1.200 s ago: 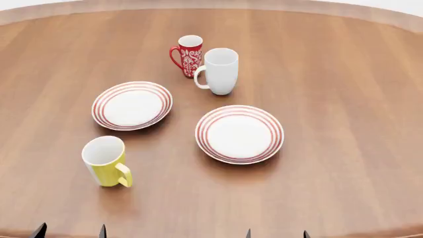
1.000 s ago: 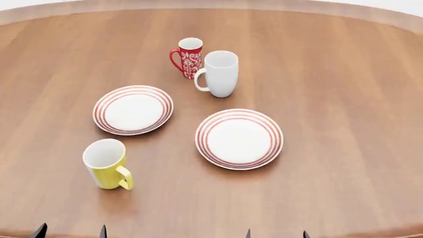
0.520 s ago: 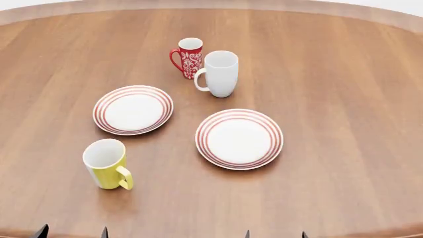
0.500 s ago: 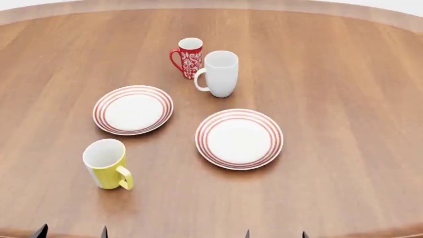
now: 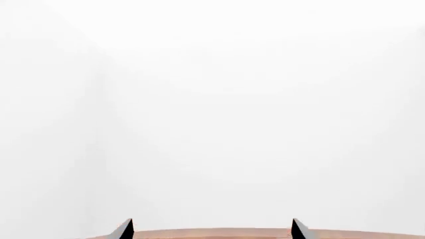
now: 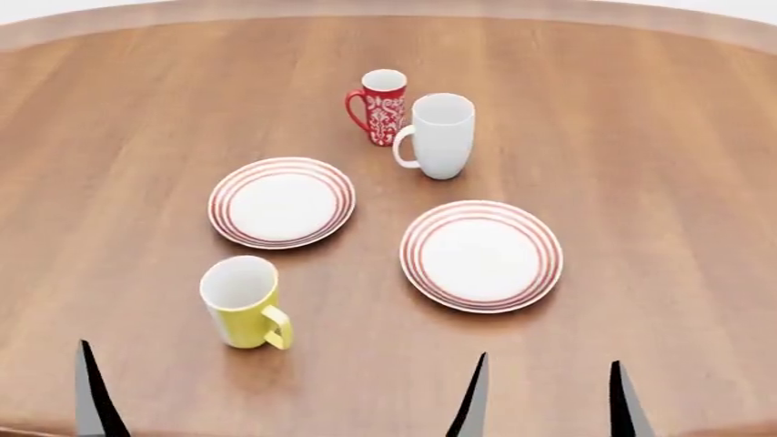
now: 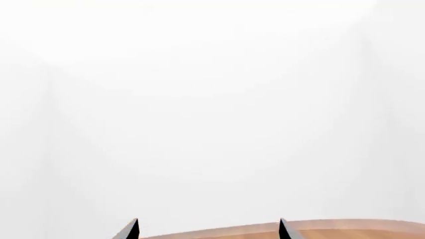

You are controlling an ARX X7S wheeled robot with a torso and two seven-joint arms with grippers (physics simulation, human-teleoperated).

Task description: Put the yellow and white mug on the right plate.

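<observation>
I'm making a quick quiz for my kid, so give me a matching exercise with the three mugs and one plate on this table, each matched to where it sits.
Things:
1. yellow and white mug
2. red mug
3. white mug
4. right plate

Places:
A. farthest from the robot
B. nearest the left gripper
C. just behind the right plate
D. ahead of the right gripper

Pairs: 1-B, 2-A, 3-C, 4-D

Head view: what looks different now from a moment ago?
Everything on the table sits a little further right in the picture, so the view shifted, not the things. The fingertips of the right hand and left hand poke up higher at the bottom edge. The yellow and white mug, right plate, left plate, red mug and white mug kept their spots. Nothing was grabbed.
</observation>
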